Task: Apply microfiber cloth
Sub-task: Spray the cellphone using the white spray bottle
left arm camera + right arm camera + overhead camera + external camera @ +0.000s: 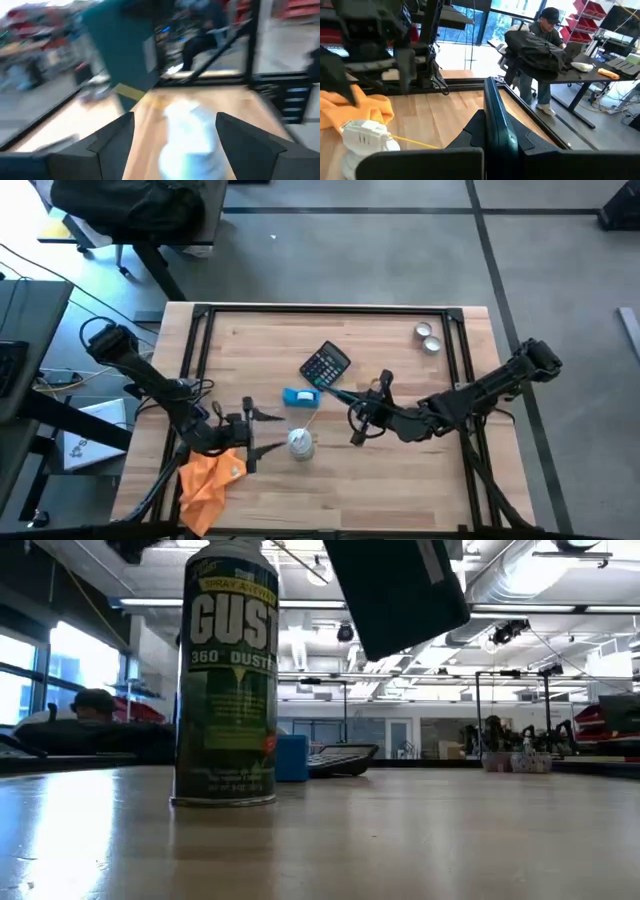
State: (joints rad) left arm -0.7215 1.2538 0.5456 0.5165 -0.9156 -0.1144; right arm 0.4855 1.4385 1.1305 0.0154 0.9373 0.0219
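- The microfiber cloth (210, 480) lies crumpled at the table's (400, 490) near-left corner, partly over the edge.
- The left gripper (262, 432) hovers just beside the cloth, fingers spread wide and empty, facing the spray can (301, 443).
- The spray can stands upright mid-table, between the two grippers.
- A small blue box (299, 397) sits behind the can, a black calculator (325, 365) beyond it.
- The right gripper (362, 418) is clamped on a thin dark, flat object (496, 125) right of the can.
- Two small tins (428, 337) rest at the far right.

bright overhead room light; left wrist view heavily motion-blurred.
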